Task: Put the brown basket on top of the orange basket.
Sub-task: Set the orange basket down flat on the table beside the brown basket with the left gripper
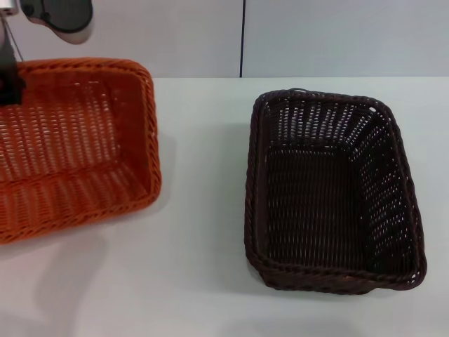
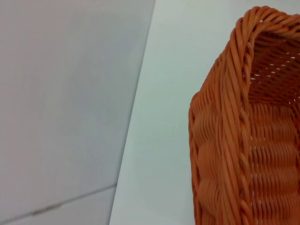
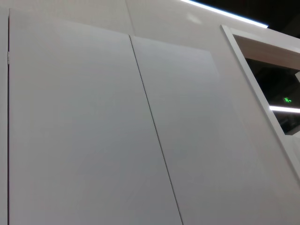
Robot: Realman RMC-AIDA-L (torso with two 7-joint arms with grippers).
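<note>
The orange basket [image 1: 70, 140] is at the left of the head view, tilted and raised off the white table [image 1: 203, 232], with its shadow on the table below it. My left gripper [image 1: 8, 88] is at the basket's far left rim and grips it. The left wrist view shows the basket's braided rim and outer wall [image 2: 234, 140] close up. The brown basket [image 1: 330, 189] stands flat on the table at the right, empty and untouched. My right gripper is out of view; the right wrist view shows wall panels, a framed opening and strip lights.
A grey wall with a dark vertical seam [image 1: 243, 38] runs behind the table. Bare table lies between the two baskets and in front of them.
</note>
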